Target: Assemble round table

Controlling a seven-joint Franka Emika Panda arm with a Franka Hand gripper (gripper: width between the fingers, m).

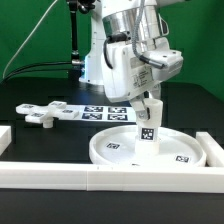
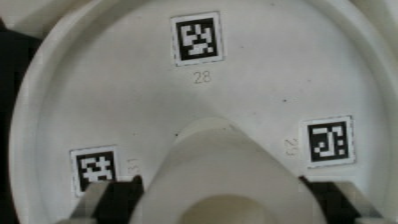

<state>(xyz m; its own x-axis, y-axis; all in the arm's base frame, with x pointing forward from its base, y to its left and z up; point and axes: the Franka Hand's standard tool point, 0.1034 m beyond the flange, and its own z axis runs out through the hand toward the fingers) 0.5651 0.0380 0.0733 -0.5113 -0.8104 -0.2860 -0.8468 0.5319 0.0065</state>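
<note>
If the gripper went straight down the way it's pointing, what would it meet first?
The round disc, directly below. The post held in the gripper would reach it first and may already touch; depth is unclear.

The large round rimmed disc [image 1: 120, 155], white and marked with square tags, is laid flat with its rim upward near the tabletop's front edge. The short cylindrical post [image 1: 148, 128], tagged on its side, is held upright over the disc's middle by the gripper [image 1: 148, 110]; whether it is seated cannot be told. The four-armed cross piece [image 1: 40, 115] is laid flat, well apart, toward the edge at the exterior view's left.
</note>
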